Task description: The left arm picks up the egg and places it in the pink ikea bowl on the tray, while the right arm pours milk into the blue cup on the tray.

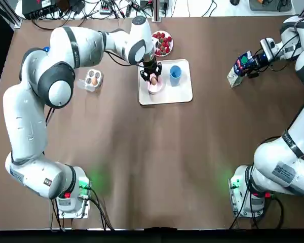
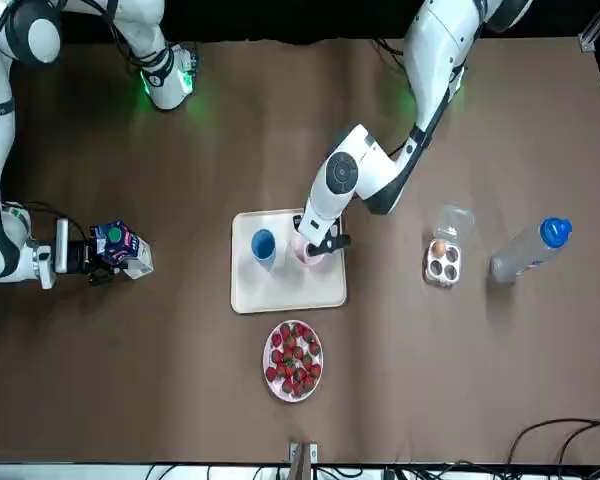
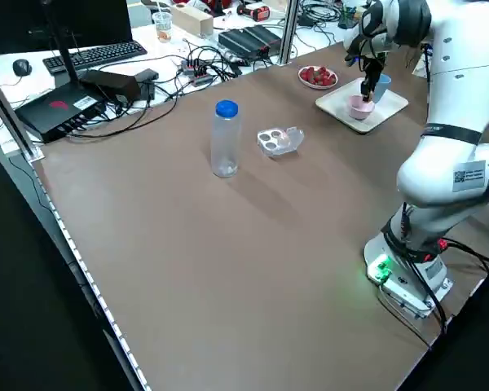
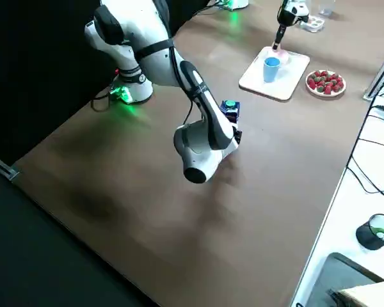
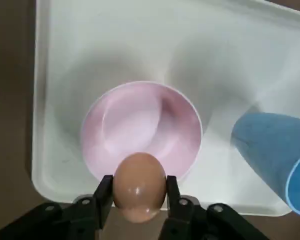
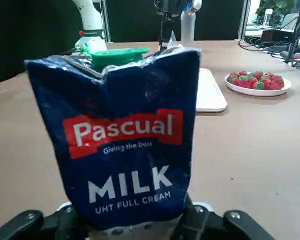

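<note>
Egg [image 5: 139,186] clenched in left jaws, just above near rim of pink bowl [image 5: 140,125] on tray [image 1: 180,93]. Blue cup [image 1: 175,73] at 3 o'clock of pink bowl. Milk carton [image 6: 125,150] grasped in right jaws, well apart from tray, at its 3 o'clock.

Tan-brown oval egg [image 5: 139,186], low in the left wrist view. Above it, pale pink round plastic bowl [image 5: 140,125] on plain white rectangular tray [image 5: 55,75]; sky-blue plastic cup [image 5: 267,147] at right. Filling the right wrist view, navy cardboard milk carton [image 6: 125,150]: red band, white lettering, green cap. Uniform matte brown table [image 1: 142,162]. Upper centre of the top view, red strawberries with green leaves on white round plate [image 1: 171,45]. Clear plastic bottle [image 3: 225,147], blue cap.
</note>
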{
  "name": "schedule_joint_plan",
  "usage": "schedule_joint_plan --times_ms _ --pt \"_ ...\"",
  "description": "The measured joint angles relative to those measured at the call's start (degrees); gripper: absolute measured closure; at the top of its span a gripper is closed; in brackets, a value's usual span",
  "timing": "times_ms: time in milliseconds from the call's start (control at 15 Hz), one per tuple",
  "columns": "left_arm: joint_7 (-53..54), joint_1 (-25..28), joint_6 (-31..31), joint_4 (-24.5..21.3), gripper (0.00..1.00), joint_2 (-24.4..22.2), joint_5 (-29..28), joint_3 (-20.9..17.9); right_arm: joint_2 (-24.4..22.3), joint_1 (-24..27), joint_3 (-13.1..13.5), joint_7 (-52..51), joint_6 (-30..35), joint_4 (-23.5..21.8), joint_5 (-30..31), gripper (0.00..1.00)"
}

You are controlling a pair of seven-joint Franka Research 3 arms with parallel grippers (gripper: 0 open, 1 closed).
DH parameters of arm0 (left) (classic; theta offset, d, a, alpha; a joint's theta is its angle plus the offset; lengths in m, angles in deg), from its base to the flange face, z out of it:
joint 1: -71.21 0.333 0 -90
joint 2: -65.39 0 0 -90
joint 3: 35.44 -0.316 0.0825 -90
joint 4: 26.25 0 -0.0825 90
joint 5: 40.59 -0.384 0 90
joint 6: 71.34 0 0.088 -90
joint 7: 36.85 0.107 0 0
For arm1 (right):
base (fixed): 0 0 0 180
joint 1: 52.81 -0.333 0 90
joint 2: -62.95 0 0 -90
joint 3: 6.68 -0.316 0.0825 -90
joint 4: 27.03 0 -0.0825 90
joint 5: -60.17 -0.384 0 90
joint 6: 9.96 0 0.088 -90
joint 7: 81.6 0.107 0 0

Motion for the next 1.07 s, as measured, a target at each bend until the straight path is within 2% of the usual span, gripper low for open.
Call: schedule_joint_plan --times_ms 333,867,933,1000,1067 --pt "0.0 -0.46 -2.77 0.07 0.52 1.33 -0.21 -0.58 -0.23 -0.77 0.01 3.61 0.16 1.28 2.35 0.44" --pt "0.0 -2.6 -4.05 0.16 0.51 1.84 -0.22 -3.11 -4.37 -5.69 0.0 20.39 4.67 9.61 7.54 0.45" --pt "0.0 -2.6 -4.16 0.21 0.44 1.85 -0.22 -3.19 -5.29 -6.53 -0.01 22.33 5.0 10.3 8.21 0.45" --pt "0.0 -2.59 -4.26 0.41 0.35 1.85 -0.22 -3.32 -6.42 -7.46 0.0 24.09 5.05 10.77 9.24 0.52" --pt "0.1 -2.32 -4.38 1.38 0.18 1.74 -0.32 -3.82 -9.12 -9.45 0.01 28.93 5.06 10.97 10.92 0.55"
